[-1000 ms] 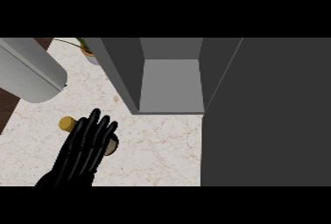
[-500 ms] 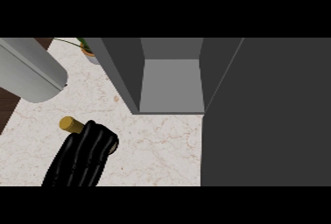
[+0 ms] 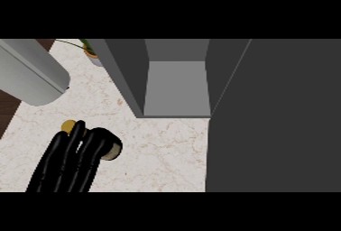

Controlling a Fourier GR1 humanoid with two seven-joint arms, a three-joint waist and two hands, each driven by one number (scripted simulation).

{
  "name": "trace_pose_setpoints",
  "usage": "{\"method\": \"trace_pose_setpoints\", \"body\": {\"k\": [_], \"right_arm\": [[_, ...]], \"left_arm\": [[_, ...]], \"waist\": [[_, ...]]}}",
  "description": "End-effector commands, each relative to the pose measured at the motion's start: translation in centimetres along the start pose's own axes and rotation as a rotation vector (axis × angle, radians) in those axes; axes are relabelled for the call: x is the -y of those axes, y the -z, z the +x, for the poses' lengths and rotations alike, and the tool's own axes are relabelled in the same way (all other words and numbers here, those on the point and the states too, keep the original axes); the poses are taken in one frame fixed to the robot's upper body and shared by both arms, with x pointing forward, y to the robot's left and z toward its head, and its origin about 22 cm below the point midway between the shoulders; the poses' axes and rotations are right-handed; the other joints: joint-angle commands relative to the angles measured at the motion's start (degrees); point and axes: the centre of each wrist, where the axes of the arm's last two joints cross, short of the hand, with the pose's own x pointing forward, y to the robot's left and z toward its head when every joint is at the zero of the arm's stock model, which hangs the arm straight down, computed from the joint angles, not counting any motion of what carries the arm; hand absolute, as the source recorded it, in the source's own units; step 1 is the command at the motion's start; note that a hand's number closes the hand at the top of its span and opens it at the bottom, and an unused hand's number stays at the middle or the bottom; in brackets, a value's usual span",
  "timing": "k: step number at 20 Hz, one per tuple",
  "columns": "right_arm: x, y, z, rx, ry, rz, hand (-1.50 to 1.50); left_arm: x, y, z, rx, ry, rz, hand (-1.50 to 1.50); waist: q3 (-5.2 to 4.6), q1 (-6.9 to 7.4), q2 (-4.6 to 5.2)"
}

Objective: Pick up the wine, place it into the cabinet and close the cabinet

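Observation:
The wine bottle [image 3: 110,150] stands upright on the pale marble counter at the lower left. Its gold cap [image 3: 66,126] points up-left and its pale base shows at the right. My left hand [image 3: 70,158] comes in from the lower edge and lies over the bottle. Its black fingers are over the neck and the left edge of the dark body and leave most of it showing. The grey cabinet [image 3: 174,85] stands open up and to the right of the bottle, with nothing showing inside it. Its dark door [image 3: 279,117] is swung out along the right side. My right hand does not show.
A large grey cylinder [image 3: 30,72] slants across the upper left corner. A small potted plant [image 3: 88,48] stands at the back, beside the cabinet's left wall. Bare counter [image 3: 166,153] lies between the bottle and the door.
My left hand moved left, and its fingers are not closed round the bottle. The bottle has hardly shifted.

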Motion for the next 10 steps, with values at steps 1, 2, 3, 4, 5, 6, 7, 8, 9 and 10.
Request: {"method": "trace_pose_setpoints", "body": {"k": [1,2,3,4,5,6,7,8,9,10], "right_arm": [[-1.3,-3.0,3.2,0.056,0.013,-0.01,-1.5],[-1.4,-2.2,3.5,0.058,0.002,-0.011,-1.5],[-1.7,-1.5,3.6,0.041,0.017,0.014,-1.5],[-0.4,-0.9,1.7,0.051,0.014,0.004,-1.5],[-0.8,-1.7,3.0,0.045,-0.008,-0.002,-1.5],[0.2,-1.2,2.6,0.049,-0.001,-0.02,-1.5],[-0.8,-2.1,2.0,0.041,-0.007,-0.017,-1.5],[-0.6,-1.4,2.6,0.043,-0.011,-0.017,-1.5],[0.2,-1.6,2.3,0.082,-0.022,-0.012,-1.5],[-0.5,-1.8,4.4,0.058,-0.016,-0.01,-1.5]], "left_arm": [[-0.7,-0.5,2.3,0.06,0.016,0.05,-1.5],[-1.9,-0.4,2.0,0.068,0.053,0.044,-1.5],[-2.3,0.9,1.9,0.071,0.031,0.065,-1.5],[-1.9,-0.1,3.6,0.049,0.002,0.054,-1.5],[-2.8,-0.7,2.8,0.073,0.039,0.08,-1.5],[-3.0,-1.4,3.4,0.05,0.082,0.082,-1.5],[-1.4,-1.6,3.4,0.047,0.047,0.106,-1.5],[-3.8,-1.3,3.6,0.064,0.077,0.094,-1.5],[-3.2,0.5,2.9,0.058,0.052,0.108,-1.5],[-3.9,-1.1,3.5,0.065,0.072,0.096,-1.5]], "waist": [[0.01,-0.5,-0.08],[-0.06,-0.28,-0.01],[-0.06,-0.34,0.11],[0.02,-0.2,0.09],[-0.05,-0.11,0.0],[-0.02,0.07,-0.01],[0.05,-0.06,-0.15],[-0.06,0.01,0.02],[0.01,-0.36,0.07],[-0.09,-0.03,-0.06]]}}
